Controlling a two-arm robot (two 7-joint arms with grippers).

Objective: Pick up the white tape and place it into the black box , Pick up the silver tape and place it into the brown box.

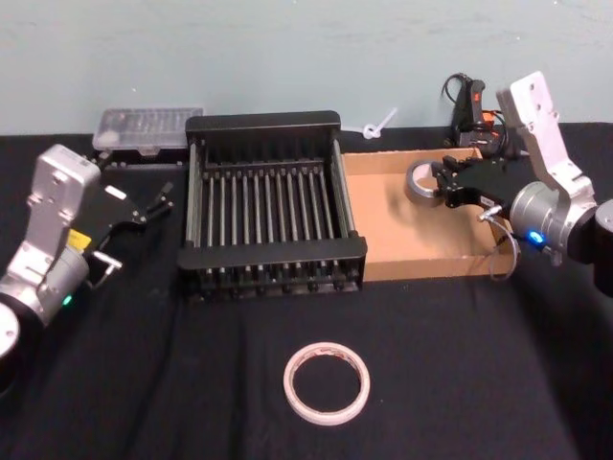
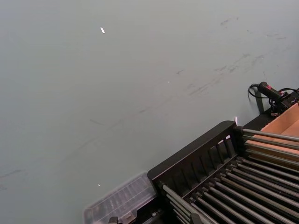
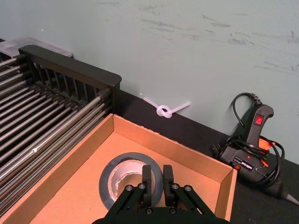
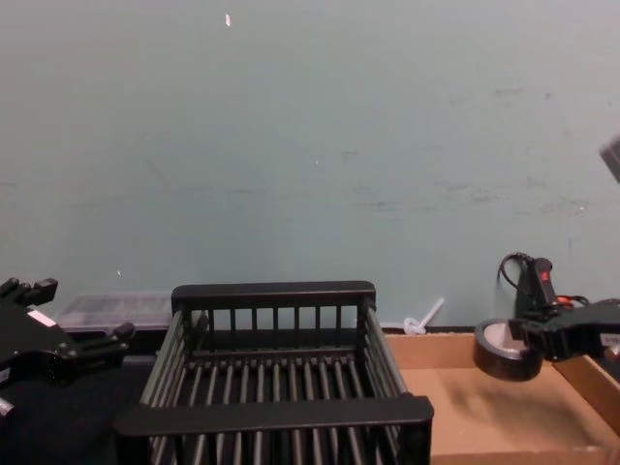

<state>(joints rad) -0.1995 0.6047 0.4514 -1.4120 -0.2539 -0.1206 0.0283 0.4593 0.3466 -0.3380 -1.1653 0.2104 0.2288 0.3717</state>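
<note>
Silver tape held by right gripper, jaws clamped on roll's wall, one inside the core & one outside (right wrist view). Roll hangs above floor of brown box, near its far wall; chest view shows it lifted clear of the cardboard. White tape lies flat on bench, in front of black box, untouched. Left gripper idles left of crate, jaws apart, w/ nothing between them.

Risk, judged: release from this height may let the roll land on edge & roll, or bounce vs. low wall; drop closer to the right wall could clip the rim & tip it out. Lowering first limits both.
</note>
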